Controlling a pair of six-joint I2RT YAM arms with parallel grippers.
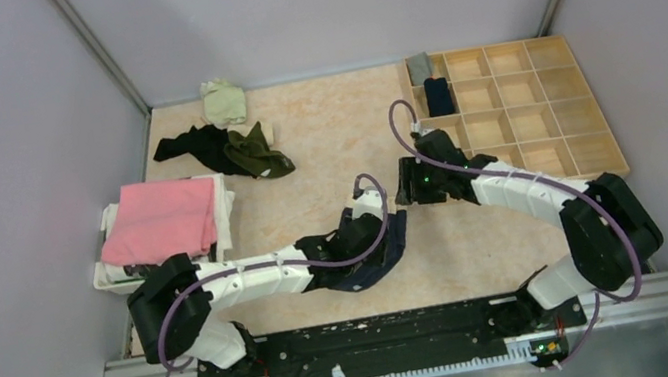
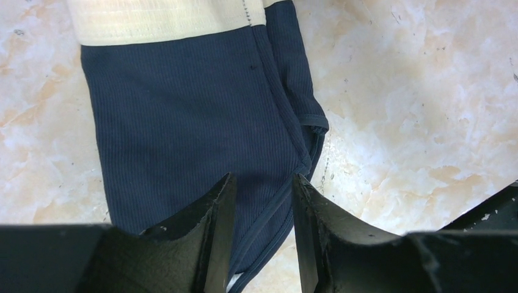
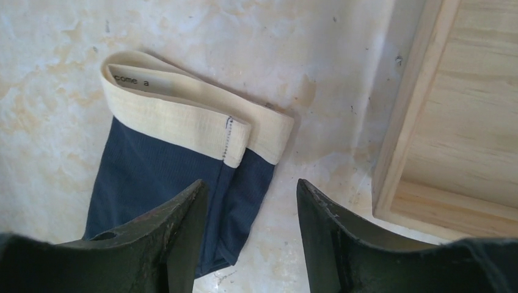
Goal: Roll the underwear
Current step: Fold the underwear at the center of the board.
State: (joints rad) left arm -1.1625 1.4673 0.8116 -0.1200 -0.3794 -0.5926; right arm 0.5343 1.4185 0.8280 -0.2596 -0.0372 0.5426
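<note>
The navy underwear with the beige waistband (image 2: 183,122) lies flat on the marbled bench (image 2: 427,91), folded lengthwise into a narrow strip, about midway between the side edges and nearer the near edge. The left gripper (image 2: 259,207) stands over the strip's hem end with its fingers parted by a modest gap. Navy cloth shows between them, but nothing is pinched. The right gripper (image 3: 247,223) hangs above the waistband end, jaws spread wide and holding nothing, just beside the wooden compartment tray (image 3: 452,122) that fills the far right corner. A grey roll (image 1: 419,67) and a navy roll (image 1: 438,96) sit in the tray's leftmost column, the grey one in the far compartment. A heap of dark and olive underwear (image 1: 238,151) lies toward the far left corner, with a pale green piece (image 1: 223,100) behind it. A folded pink cloth (image 1: 163,218) rests on a white basket (image 1: 106,277) at the left edge
</note>
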